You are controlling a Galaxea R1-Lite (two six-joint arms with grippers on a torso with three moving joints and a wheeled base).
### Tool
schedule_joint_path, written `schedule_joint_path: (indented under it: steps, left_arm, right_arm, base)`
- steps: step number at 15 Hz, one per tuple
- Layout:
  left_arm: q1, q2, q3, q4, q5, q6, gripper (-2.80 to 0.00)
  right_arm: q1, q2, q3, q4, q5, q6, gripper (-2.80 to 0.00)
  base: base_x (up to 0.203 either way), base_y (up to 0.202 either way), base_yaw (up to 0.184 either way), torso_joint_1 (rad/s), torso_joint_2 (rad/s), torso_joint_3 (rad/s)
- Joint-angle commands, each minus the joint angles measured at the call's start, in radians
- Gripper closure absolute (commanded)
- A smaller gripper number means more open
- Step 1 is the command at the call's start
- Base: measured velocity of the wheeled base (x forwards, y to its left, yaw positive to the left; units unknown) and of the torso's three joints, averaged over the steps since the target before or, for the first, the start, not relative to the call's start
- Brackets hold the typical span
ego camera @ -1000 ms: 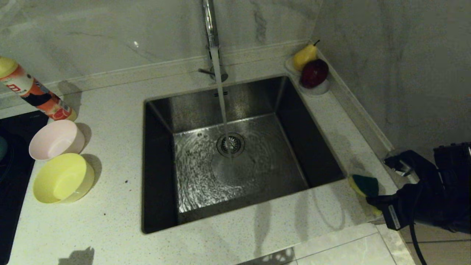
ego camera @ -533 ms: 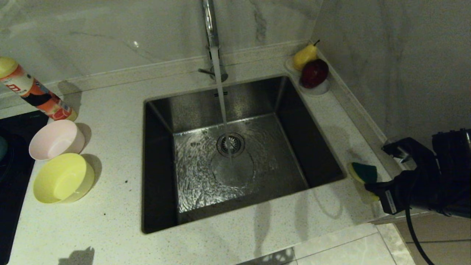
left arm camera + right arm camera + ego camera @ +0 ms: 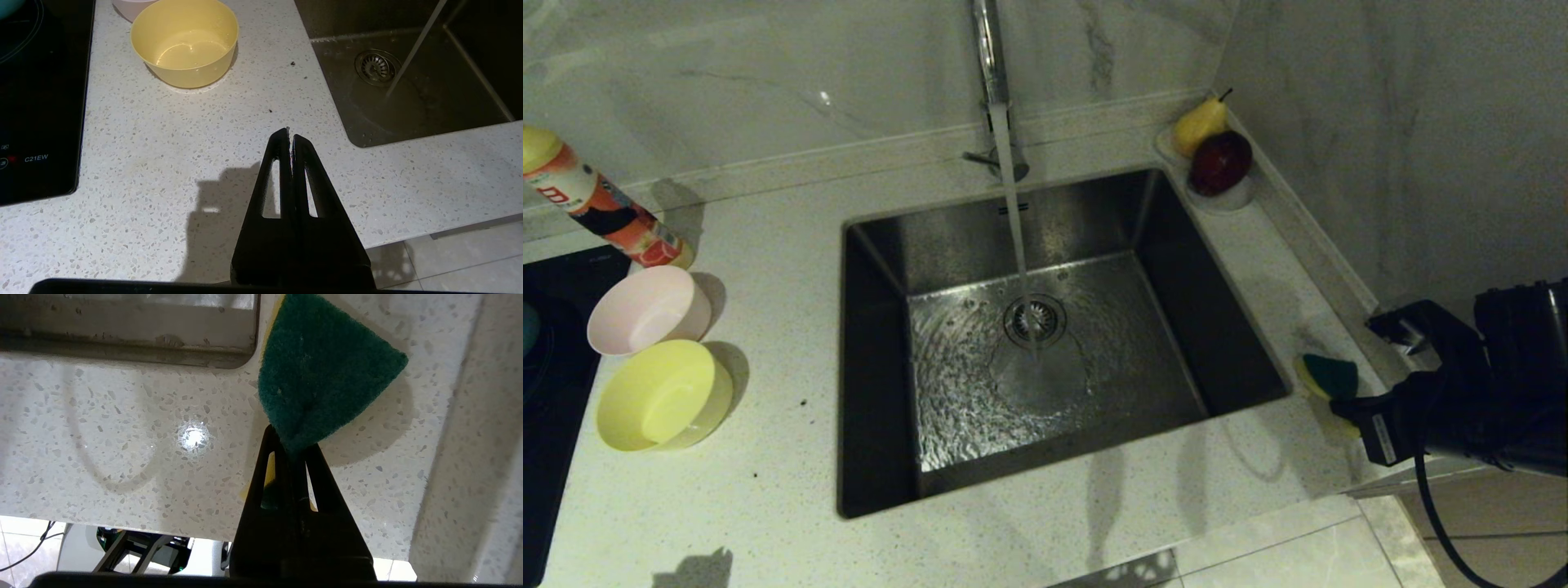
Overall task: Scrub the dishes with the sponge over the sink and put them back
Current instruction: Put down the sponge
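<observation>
Over the last second our right gripper (image 3: 292,451) has slid the sponge (image 3: 1330,378) a little farther from us along the right strip of the tabletop (image 3: 768,490), its jaws clamped on one corner so that the green face fans out ahead of them. We read that as the sponge still resting on the surface, and the next call is to fetch a bowl and bring both over the sink (image 3: 1045,343), where water is running from the faucet (image 3: 990,57) onto the drain. The sponge rests on the tabletop just beside the sink's right rim, with the raised wall ledge close on its other side, so that strip is narrow and the open room lies leftward over the basin. Far along the same strip sits a fruit dish (image 3: 1217,192). Our left gripper (image 3: 290,141) hovers over the near tabletop with jaws closed on nothing. The yellow bowl (image 3: 663,396) and pink bowl (image 3: 647,310) stand touching, left of the sink, with bare tabletop around them; a bottle (image 3: 596,208) leans beyond.
</observation>
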Motion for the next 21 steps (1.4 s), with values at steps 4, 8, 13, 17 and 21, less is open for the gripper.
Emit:
schedule_joint_path:
  steps: [4, 8, 13, 17, 21]
  left_arm:
    - [0.000, -0.001, 0.040, -0.001, 0.001, -0.001, 0.00]
    - [0.000, -0.001, 0.040, -0.001, 0.001, -0.001, 0.00]
    - [0.000, -0.001, 0.040, -0.001, -0.001, -0.001, 0.00]
    - [0.000, -0.001, 0.040, -0.001, 0.001, -0.001, 0.00]
    - [0.000, -0.001, 0.040, 0.000, -0.001, -0.001, 0.00]
  right_arm:
    - [-0.003, 0.022, 0.001, -0.028, 0.000, -0.005, 0.00]
    - [-0.014, 0.018, -0.001, -0.031, 0.000, -0.028, -2.80]
    - [-0.014, 0.014, -0.002, -0.035, 0.002, -0.025, -2.80]
    - [-0.011, -0.004, -0.007, -0.025, 0.008, -0.013, -2.80]
    - [0.029, -0.014, 0.002, -0.005, 0.012, 0.049, -2.80]
  base:
    - [0.000, 0.000, 0.000, 0.000, 0.00, 0.000]
    - [0.000, 0.000, 0.000, 0.000, 0.00, 0.000]
    - [0.000, 0.000, 0.000, 0.000, 0.00, 0.000]
    - [0.000, 0.000, 0.000, 0.000, 0.00, 0.000]
    - [0.000, 0.000, 0.000, 0.000, 0.00, 0.000]
